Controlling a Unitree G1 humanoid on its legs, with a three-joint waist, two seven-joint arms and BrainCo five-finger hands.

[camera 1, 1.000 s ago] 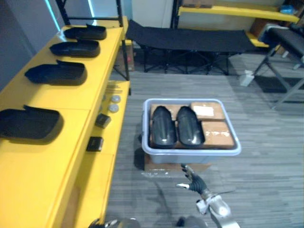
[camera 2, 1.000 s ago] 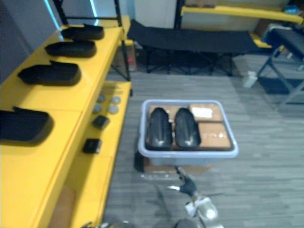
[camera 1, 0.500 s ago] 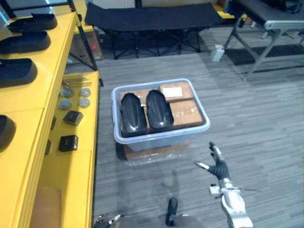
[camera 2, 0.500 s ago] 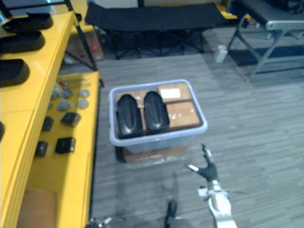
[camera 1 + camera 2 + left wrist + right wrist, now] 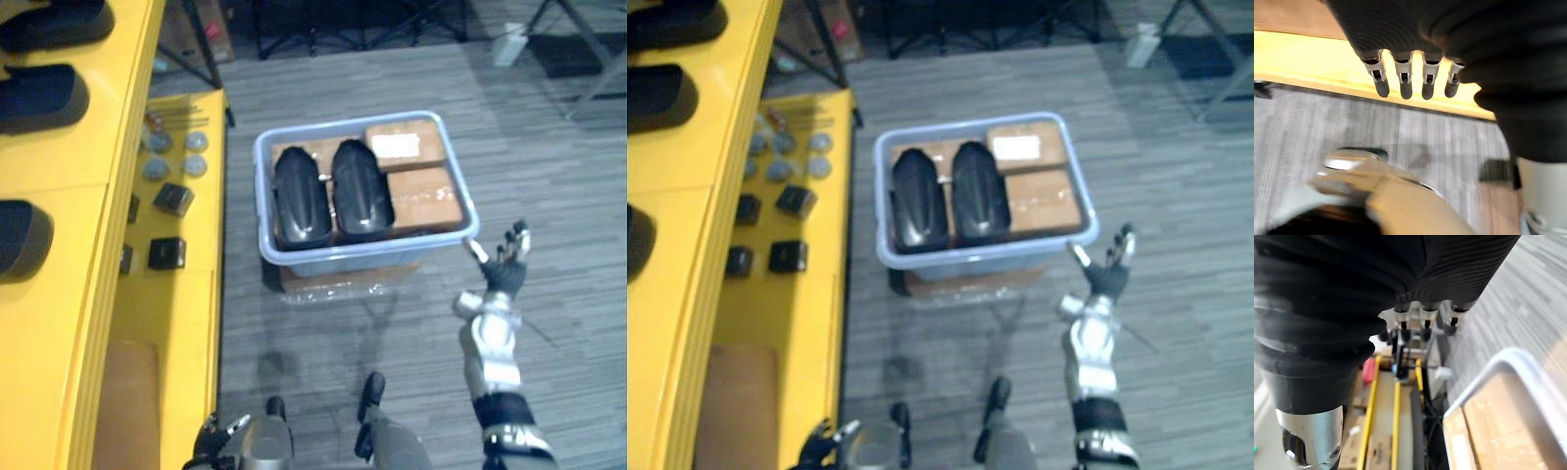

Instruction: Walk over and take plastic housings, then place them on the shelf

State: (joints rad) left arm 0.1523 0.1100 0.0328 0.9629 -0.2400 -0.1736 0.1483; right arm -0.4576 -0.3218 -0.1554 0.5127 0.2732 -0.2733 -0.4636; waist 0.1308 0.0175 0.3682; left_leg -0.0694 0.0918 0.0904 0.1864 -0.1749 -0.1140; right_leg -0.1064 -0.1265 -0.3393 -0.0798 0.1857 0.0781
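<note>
POSITION: two glossy black moulded plastic housings (image 5: 361, 186) lie side by side in the pale blue plastic bin (image 5: 367, 247) on the floor | HANDS: right hand (image 5: 502, 269) spread, empty, just right of bin; left hand (image 5: 1403, 81) relaxed, empty | HANDLING: probably light, stiff, slick — grasp the long edges | HIDDEN: housing undersides.

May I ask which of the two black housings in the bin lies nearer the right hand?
The housing next to the brown boxes; the other housing lies by the bin's opposite wall, farther from the right hand.
</note>
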